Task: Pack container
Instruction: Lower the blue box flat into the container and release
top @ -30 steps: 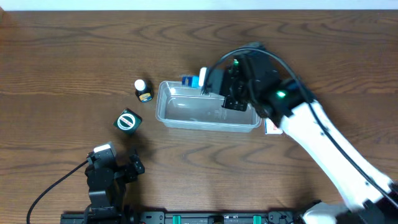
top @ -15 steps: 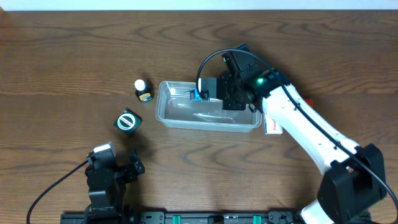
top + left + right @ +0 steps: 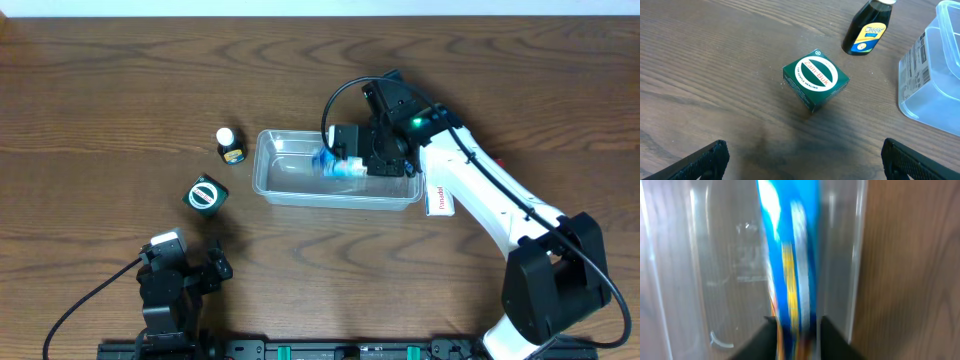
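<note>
Left gripper (image 3: 185, 272) is parked with fingers spread, green box (image 3: 205, 194) and bottle (image 3: 229, 145) sit just left of the container (image 3: 285, 175) mid-table, and the right gripper (image 3: 350, 165) is pinching a blue packet (image 3: 325, 163) down inside it, so I'd guess next is let go and lift clear.

Dark wood-grain table (image 3: 100, 80), pale strip (image 3: 320, 7) along far edge.

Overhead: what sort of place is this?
Likely a lab test bench: bare wood-grain table, two cabled robot arms on a rail, and a few staged items only: clear container, green box, small bottle, the blue pack in the right fingers.
</note>
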Robot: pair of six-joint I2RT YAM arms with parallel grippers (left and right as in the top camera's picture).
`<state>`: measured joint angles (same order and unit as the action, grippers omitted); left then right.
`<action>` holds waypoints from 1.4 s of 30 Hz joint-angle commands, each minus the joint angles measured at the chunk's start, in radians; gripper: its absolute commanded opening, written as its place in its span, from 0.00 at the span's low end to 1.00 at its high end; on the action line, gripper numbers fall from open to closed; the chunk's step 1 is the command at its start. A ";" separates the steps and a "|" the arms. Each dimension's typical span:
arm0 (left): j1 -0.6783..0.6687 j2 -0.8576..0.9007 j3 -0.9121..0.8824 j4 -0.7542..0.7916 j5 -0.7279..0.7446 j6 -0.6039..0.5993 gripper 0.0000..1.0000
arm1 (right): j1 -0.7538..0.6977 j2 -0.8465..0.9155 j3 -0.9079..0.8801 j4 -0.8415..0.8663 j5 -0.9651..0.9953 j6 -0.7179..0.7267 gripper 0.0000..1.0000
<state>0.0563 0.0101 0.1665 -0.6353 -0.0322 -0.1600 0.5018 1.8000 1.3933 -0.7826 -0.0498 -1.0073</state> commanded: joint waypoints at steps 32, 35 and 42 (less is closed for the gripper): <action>0.003 -0.003 -0.012 -0.007 -0.002 0.006 0.98 | -0.046 -0.024 0.014 0.167 0.056 0.865 0.01; 0.003 -0.003 -0.012 -0.007 -0.002 0.006 0.98 | -0.045 -0.011 0.014 0.170 0.056 0.865 0.01; 0.003 -0.003 -0.012 -0.007 -0.002 0.006 0.98 | -0.046 0.033 0.014 0.155 0.051 0.865 0.01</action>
<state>0.0563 0.0101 0.1665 -0.6361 -0.0322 -0.1600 0.4603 1.8015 1.3987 -0.6182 0.0147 -0.1646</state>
